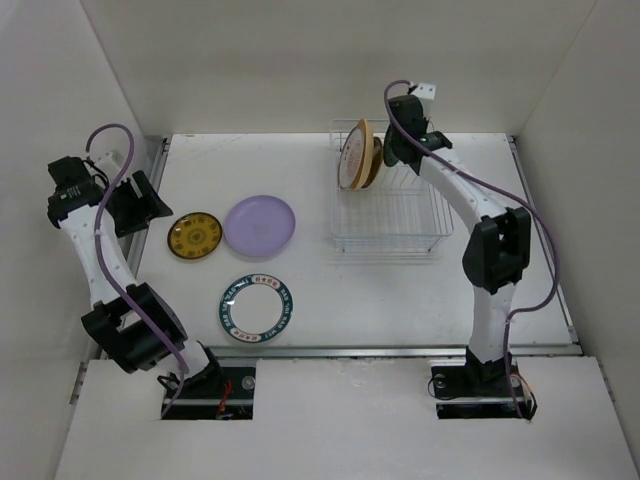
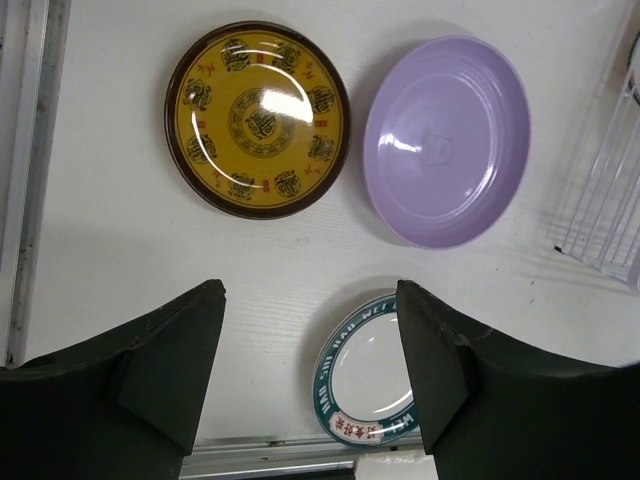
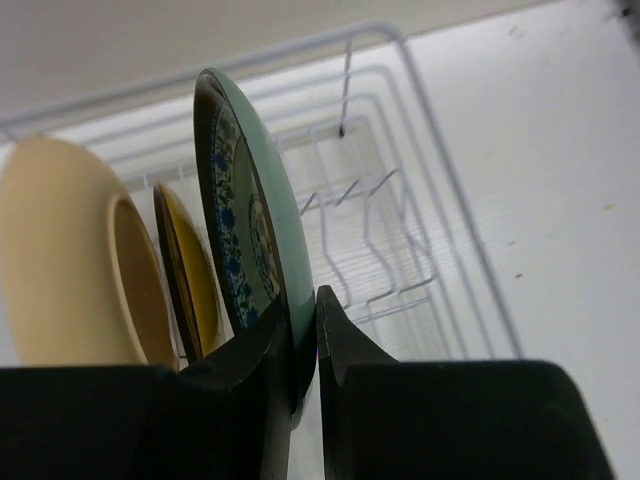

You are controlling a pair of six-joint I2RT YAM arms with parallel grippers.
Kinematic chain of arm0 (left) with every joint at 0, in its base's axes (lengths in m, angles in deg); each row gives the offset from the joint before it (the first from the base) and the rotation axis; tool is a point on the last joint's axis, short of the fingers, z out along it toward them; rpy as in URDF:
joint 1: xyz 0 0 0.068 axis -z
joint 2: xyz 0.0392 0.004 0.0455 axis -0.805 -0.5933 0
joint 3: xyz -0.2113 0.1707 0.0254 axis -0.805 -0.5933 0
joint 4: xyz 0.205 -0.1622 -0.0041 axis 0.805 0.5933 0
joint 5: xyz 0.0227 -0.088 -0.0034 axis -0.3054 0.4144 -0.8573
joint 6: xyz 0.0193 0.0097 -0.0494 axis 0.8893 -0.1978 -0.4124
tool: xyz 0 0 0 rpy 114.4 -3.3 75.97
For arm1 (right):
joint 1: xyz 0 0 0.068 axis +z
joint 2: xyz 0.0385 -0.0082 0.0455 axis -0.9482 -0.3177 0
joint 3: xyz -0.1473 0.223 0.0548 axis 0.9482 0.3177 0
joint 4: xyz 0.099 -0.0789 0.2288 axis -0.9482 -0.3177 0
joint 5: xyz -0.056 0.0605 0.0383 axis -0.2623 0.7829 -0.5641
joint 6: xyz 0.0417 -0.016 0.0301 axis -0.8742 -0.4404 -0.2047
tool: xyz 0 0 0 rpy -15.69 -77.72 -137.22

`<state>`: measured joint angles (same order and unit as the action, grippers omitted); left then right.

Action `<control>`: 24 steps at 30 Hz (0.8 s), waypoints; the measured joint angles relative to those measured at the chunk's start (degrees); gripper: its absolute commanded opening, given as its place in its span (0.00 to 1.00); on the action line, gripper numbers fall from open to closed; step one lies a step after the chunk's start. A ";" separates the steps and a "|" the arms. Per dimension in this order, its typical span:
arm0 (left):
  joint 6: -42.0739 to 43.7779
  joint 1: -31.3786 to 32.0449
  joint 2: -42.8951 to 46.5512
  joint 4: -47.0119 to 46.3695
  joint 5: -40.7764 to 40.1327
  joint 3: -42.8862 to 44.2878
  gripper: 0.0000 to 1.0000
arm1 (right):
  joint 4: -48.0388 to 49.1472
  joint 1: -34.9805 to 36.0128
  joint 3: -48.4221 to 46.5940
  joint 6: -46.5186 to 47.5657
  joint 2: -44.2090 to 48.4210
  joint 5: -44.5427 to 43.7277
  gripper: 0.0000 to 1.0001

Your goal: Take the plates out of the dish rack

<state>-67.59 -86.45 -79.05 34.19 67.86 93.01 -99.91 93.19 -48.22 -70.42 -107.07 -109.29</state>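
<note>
My right end effector (image 3: 305,335) is pinched narrow on the rim of the green-backed plate (image 3: 255,200), which stands on edge at the far end of the dish rack (image 3: 420,150). With so thin a bite, I judge it could pivot, slip, or knock the yellow plate (image 3: 200,285) just beside it. Above the rack is open but for my right arm. My left end effector (image 2: 310,330) hangs wide and empty, left of the rack.

Flat toward the surface's left edge lie a yellow-brown plate (image 1: 196,237), a lavender plate (image 1: 259,224) and, nearer the front edge, a teal-rimmed plate (image 1: 259,307). The wire dish rack (image 1: 400,228), toward the far-right corner, holds three on edge: pale orange plate (image 3: 55,260), yellow plate (image 3: 197,285), green-backed plate (image 3: 262,190).
</note>
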 measured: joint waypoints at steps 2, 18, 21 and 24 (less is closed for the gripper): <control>-0.35 0.00 1.77 -0.11 0.85 -0.04 0.67 | 0.13 -0.02 0.00 1.53 3.56 -2.51 0.00; 10.73 14.23 2.05 11.80 14.45 2.10 0.89 | 7.34 9.90 25.22 -0.37 38.45 13.73 0.00; 13.05 18.82 -0.81 14.12 16.61 3.26 0.96 | 12.83 10.75 26.12 -2.84 33.66 27.17 0.00; 14.10 21.42 -4.02 15.28 17.66 4.87 0.97 | 17.68 12.72 26.12 -4.94 25.75 39.30 0.00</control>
<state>-53.49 -65.03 -83.07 49.47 85.52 97.88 -82.23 105.91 -22.11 -75.36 -81.33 -69.99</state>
